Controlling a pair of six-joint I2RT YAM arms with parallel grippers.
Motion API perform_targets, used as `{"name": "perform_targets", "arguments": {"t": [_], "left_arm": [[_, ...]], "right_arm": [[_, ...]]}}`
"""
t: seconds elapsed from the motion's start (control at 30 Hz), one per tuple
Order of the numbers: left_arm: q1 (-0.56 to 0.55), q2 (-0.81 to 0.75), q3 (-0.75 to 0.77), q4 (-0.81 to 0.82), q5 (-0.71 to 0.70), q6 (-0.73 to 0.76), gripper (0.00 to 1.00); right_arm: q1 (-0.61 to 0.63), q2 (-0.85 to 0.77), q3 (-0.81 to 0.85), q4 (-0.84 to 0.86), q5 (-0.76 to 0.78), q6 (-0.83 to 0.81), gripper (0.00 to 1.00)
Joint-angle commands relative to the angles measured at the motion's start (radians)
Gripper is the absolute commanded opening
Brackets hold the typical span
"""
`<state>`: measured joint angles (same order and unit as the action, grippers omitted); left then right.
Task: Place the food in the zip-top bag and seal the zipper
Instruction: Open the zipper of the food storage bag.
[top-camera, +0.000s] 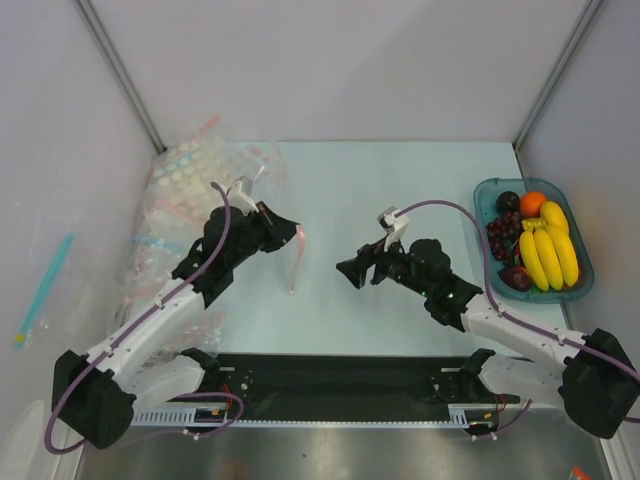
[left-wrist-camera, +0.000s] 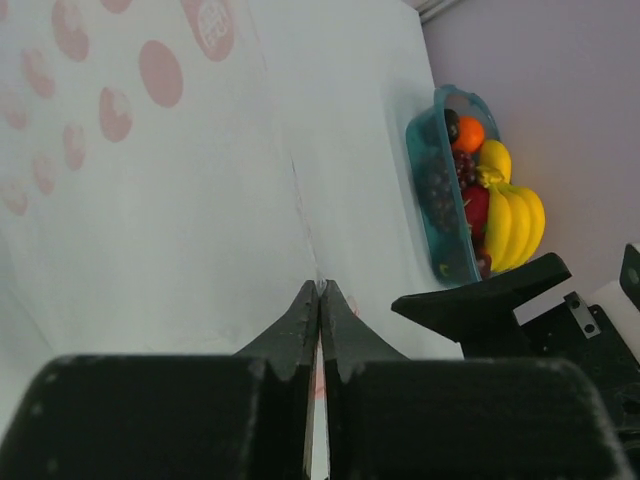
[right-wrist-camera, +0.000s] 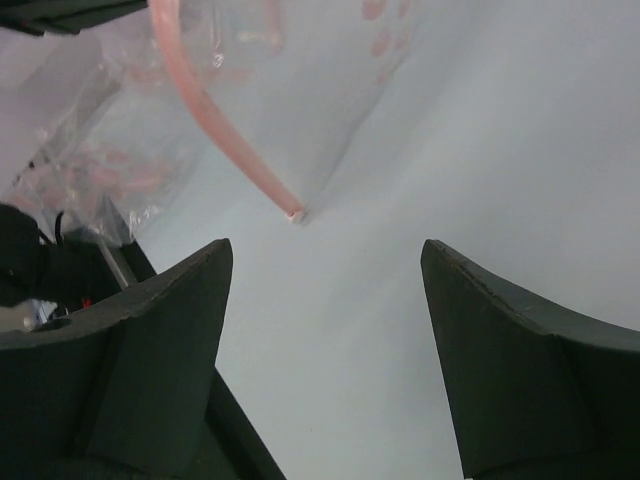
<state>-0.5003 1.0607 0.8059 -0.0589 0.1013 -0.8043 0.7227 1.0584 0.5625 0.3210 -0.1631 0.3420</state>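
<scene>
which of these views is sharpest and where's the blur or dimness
Top external: sharpest, evenly lit, with only soft shadows under the arms, though the zip-top bag looks faint. Left wrist: the left gripper, shut on the bag's edge, is a dark soft blur, and the teal tray is clearer. Right wrist: the open right gripper is dim and the zipper mildly soft.

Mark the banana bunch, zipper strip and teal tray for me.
banana bunch (top-camera: 548, 258), top external view, middle of the yellow fingers.
zipper strip (right-wrist-camera: 235, 155), right wrist view, midway along the pink band.
teal tray (left-wrist-camera: 422, 150), left wrist view, its near side wall.
</scene>
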Motion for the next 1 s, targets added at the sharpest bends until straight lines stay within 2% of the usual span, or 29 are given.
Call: {"name": "perform_targets", "arguments": {"t": [0.0,0.17,0.27,0.67,0.97], "left_arm": [[-0.007,-0.099,-0.072,0.171,0.009,-0.033,0.06],[-0.029,-0.205,-0.129,0.154,-0.075,-0.006,0.08],[-0.03,-0.223,-0.136,0.168,-0.058,-0.006,0.08],[-0.089,-0.191,-0.143,0.197,-0.054,-0.027,0.08],[-0.121,-0.206,-0.136,0.163,-0.126,-0.01,0.1]], "right_arm": [[0.084,0.032,0.023,0.079,0.049,-0.126,0.79],[0.225,0.113,0.053,0.121,0.146,-0.205,0.71],[0.282,0.169,0.082,0.13,0.23,-0.248,0.68],[0.371,0.34,0.128,0.199,0.356,-0.324,0.59],[0.412,0.374,0.14,0.225,0.398,-0.339,0.63]]}}
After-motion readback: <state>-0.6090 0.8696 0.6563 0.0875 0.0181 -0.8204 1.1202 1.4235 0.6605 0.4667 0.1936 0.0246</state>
